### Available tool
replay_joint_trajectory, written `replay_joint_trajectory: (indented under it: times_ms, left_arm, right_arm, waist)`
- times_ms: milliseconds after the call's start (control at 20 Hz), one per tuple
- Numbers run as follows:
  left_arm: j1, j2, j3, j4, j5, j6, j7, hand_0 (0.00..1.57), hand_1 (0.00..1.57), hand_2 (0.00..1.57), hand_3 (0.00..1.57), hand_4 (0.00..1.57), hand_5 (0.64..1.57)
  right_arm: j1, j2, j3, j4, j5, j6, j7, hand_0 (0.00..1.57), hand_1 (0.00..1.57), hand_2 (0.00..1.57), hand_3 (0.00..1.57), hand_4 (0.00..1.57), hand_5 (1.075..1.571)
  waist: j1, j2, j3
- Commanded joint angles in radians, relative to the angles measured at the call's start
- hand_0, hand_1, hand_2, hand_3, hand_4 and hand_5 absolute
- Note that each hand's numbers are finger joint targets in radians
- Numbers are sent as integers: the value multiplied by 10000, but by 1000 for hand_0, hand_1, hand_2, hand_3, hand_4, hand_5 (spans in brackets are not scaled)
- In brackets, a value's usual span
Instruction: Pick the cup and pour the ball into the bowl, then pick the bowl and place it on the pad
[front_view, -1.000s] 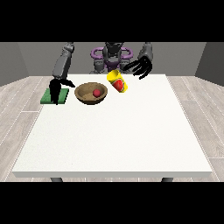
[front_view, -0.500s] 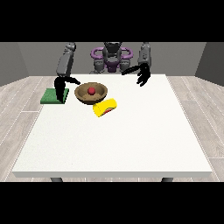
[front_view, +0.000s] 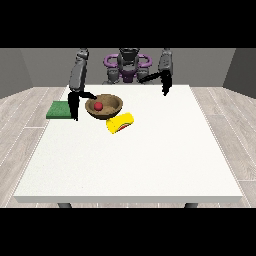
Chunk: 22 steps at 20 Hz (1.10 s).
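The red ball (front_view: 98, 106) sits in the brown bowl (front_view: 111, 101) near the bench's (front_view: 130, 160) far edge. The yellow cup (front_view: 120, 122) lies tipped beside it. The green pad (front_view: 60, 109) occupies the far corner. Whether each robot hand (front_view: 75, 110) (front_view: 165, 89) is open is unclear.

The scene is evenly and brightly lit, with no single lamp to be picked out. The white counter (front_view: 130, 160) is rendered almost uniformly pale, without glare. Only faint, soft shadows are seen beneath the bowl (front_view: 104, 106) and the cup (front_view: 120, 123). The back wall (front_view: 45, 67) is shown in a dimmer grey. No bending is seen at the edges.
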Motion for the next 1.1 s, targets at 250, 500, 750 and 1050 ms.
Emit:
replay_joint_trajectory:
  times_ms: [250, 500, 750, 1050]
  left_arm:
    - [-258, -125, -584, -998, -219, -324, 566, 0, 0, 0, 0, 0, 1558]
    - [-282, -34, -597, -979, -195, -519, 650, 0, 0, 0, 0, 0, 1562]
    - [408, 499, 123, -449, 305, -857, 175, 0, 0, 0, 0, 0, 1564]
    - [104, 629, 281, -954, 554, -1131, 467, 0, 0, 0, 0, 0, 1566]
  right_arm:
    - [-94, 83, -440, 435, -447, 104, -267, 0, 0, 0, 0, 151, 1525]
    - [-173, 547, -492, 247, -533, -422, -58, 0, 0, 0, 0, 244, 1532]
    - [-421, 1153, -20, 136, -327, -1160, 593, 0, 0, 0, 0, 347, 1546]
    - [-614, 1183, -184, 766, -511, -1279, 491, 0, 0, 0, 0, 375, 1550]
  waist:
    - [833, 628, 99]
    - [1055, 507, 95]
    - [544, -504, 84]
    - [716, 72, 91]
